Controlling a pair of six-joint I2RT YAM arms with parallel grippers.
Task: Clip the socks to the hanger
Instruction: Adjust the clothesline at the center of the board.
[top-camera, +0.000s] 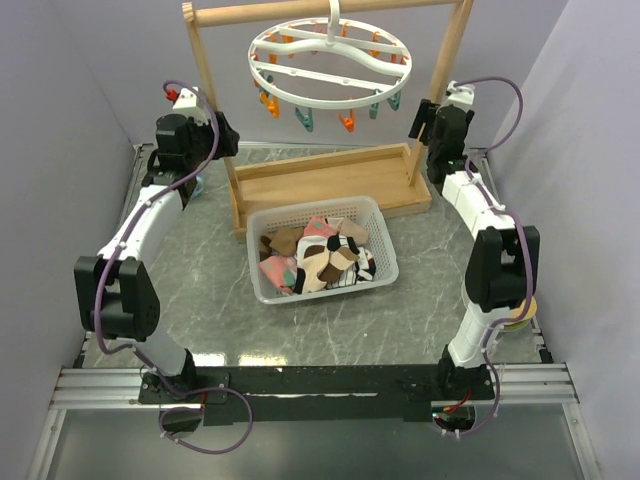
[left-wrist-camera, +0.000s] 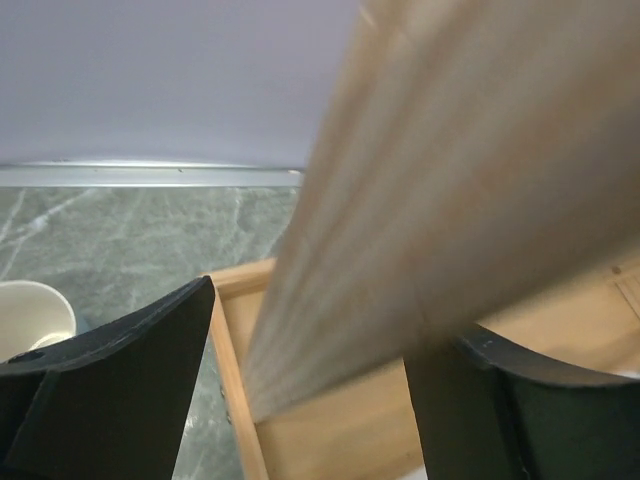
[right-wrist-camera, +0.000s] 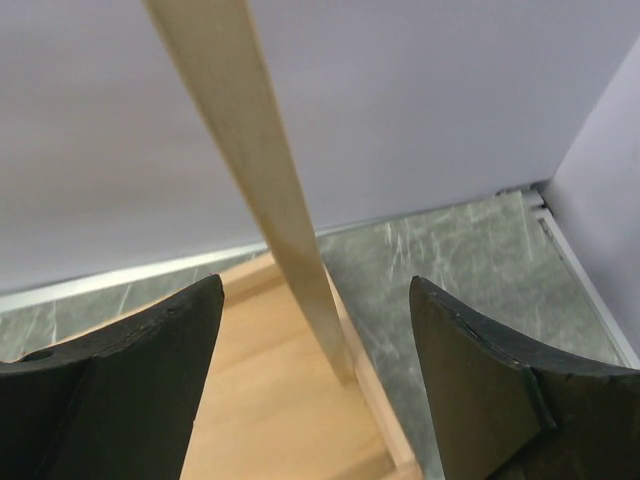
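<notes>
Left claw (top-camera: 226, 136) and right claw (top-camera: 421, 124) both released, empty, each straddling a post of the wooden frame (top-camera: 330, 180). Hanger (top-camera: 330, 102) hangs between them; socks (top-camera: 318, 258) in basket (top-camera: 310, 210), heaped together.

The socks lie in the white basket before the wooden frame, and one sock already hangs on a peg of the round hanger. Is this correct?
Not quite. The top external view shows no sock on the round hanger: its orange and teal pegs are all bare. The rest holds: the socks lie in the white basket, before the wooden frame.
</notes>
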